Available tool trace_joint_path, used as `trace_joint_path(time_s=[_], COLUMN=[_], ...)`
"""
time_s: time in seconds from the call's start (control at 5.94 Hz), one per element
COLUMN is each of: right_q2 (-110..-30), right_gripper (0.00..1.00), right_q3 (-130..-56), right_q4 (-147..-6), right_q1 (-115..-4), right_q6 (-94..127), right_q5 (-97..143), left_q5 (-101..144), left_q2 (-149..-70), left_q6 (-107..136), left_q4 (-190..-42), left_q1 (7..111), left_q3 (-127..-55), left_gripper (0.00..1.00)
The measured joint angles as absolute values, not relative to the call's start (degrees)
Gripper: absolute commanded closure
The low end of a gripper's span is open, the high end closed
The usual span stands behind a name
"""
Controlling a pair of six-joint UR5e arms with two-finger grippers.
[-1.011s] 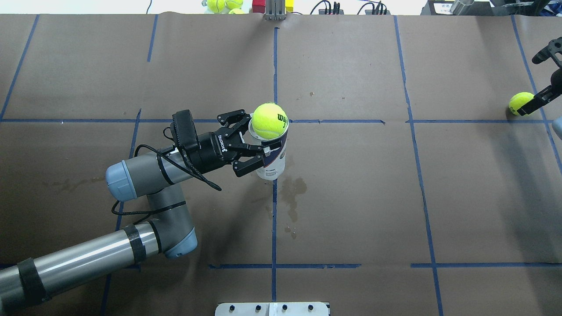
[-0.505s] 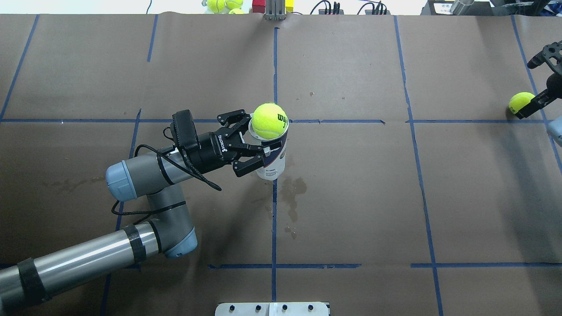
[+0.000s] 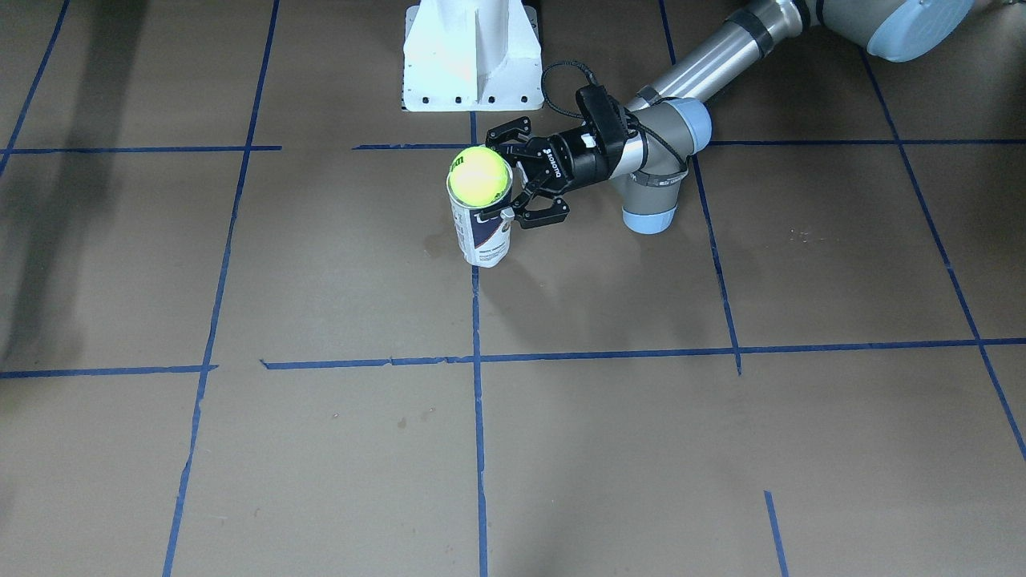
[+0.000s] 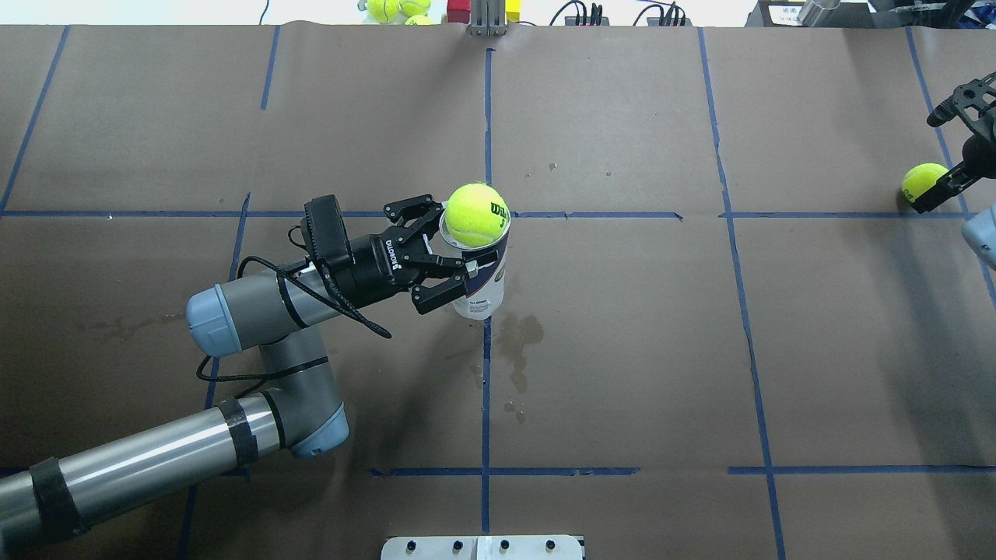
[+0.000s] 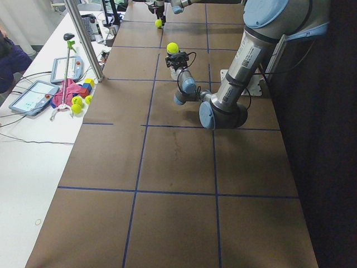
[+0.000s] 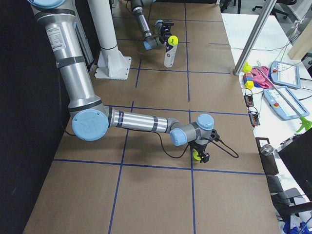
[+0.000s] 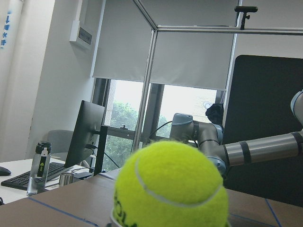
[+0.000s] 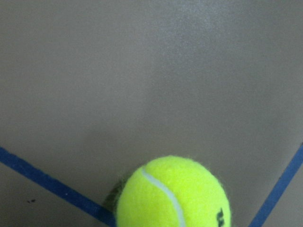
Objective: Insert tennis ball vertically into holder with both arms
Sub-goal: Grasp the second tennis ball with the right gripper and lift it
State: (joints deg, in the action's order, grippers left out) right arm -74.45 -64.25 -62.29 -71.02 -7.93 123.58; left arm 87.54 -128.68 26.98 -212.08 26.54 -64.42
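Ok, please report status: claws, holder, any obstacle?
Left claw shut on holder, held upright. Tennis ball sits in its mouth, mostly above rim. Right claw open at second tennis ball, far right. No obstacle seen between.

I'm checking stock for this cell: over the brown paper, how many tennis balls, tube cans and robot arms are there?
Tennis balls: 2 (top ball, edge ball)
Tube cans: 1 (holder)
Robot arms: 2 (left arm, right arm)
Total: 5
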Motion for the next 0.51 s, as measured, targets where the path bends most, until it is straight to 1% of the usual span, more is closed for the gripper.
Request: trace_joint_path(time_s=[0.34,0.51], right_q2=[-74.38,-74.36], right_gripper=[0.01,0.01], right_q3=[-64.25,-64.25], right_q4=[-62.25,-62.23], right_q1=[-70.8,-70.79], right_q6=[-7.91,-7.88], right_q5=[123.25,123.23], left_q5=[87.54,87.54], left_q2=[-128.67,-128.67], left_q6=[26.86,26.74], left_q4=[-212.08,-212.05], left_q1=[26.54,26.54], left_q3=[-64.39,-64.36], left_gripper=[0.44,0.39])
